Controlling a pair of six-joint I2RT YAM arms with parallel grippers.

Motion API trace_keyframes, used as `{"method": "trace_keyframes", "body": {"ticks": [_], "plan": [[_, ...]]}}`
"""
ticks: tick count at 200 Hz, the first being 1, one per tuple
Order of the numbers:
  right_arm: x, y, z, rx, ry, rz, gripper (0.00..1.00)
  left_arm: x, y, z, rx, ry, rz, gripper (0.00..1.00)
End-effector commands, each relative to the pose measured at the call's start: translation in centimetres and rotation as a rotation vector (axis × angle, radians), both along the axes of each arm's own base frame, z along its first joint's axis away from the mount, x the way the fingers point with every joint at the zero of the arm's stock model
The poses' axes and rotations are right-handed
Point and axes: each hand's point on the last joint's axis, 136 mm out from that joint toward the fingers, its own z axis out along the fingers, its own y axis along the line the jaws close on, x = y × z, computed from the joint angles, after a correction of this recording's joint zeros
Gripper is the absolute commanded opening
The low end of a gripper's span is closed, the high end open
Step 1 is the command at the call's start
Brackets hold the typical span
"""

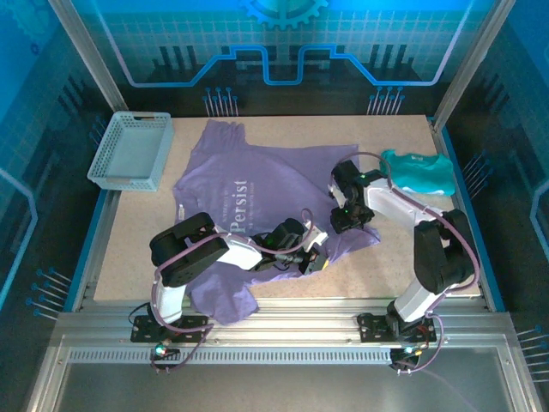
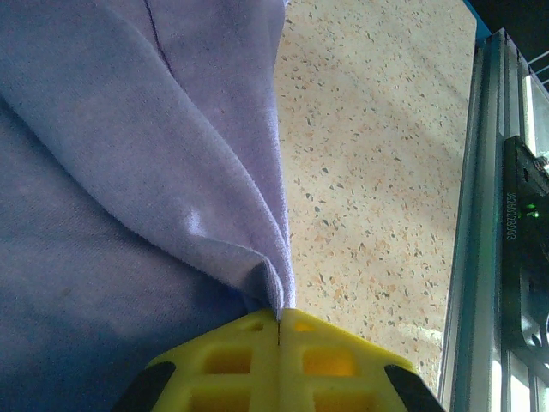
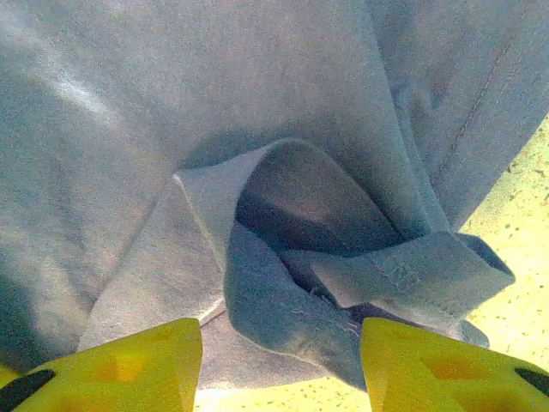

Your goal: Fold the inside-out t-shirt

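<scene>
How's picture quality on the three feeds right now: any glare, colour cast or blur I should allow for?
Top external: sharp, but the blue enclosure lighting casts a cool tint over the t-shirt. Left wrist: crisp cloth texture, with soft bright streaks across the table. Right wrist: the cloth reads grey-blue, with a washed-out highlight at upper left and dark shadow in the middle.

The left arm (image 1: 214,251) hides part of the t-shirt (image 1: 266,172), whose smaller lettering (image 1: 229,209) is too small to read.
</scene>
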Motion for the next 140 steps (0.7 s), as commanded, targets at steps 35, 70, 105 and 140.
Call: {"method": "trace_keyframes", "body": {"ticks": [35,70,105,140], "plan": [[-1.0,-0.6,-1.8,-0.123,0.069,0.041,0.44,0.4,0.0,-0.3,0.004,-0.015,0.000,0.00],[-0.8,-1.0,-1.7,-0.145,0.060,0.041,0.40,0.4,-0.2,-0.3,0.001,-0.015,-0.003,0.00],[-0.7,-1.5,-1.6,-0.172,0.050,0.038,0.36,0.4,-0.3,-0.3,-0.002,-0.013,-0.004,0.00],[-0.2,-0.7,-1.8,-0.135,0.040,0.044,0.26,0.3,-0.2,-0.3,-0.001,-0.009,-0.003,0.00]]}}
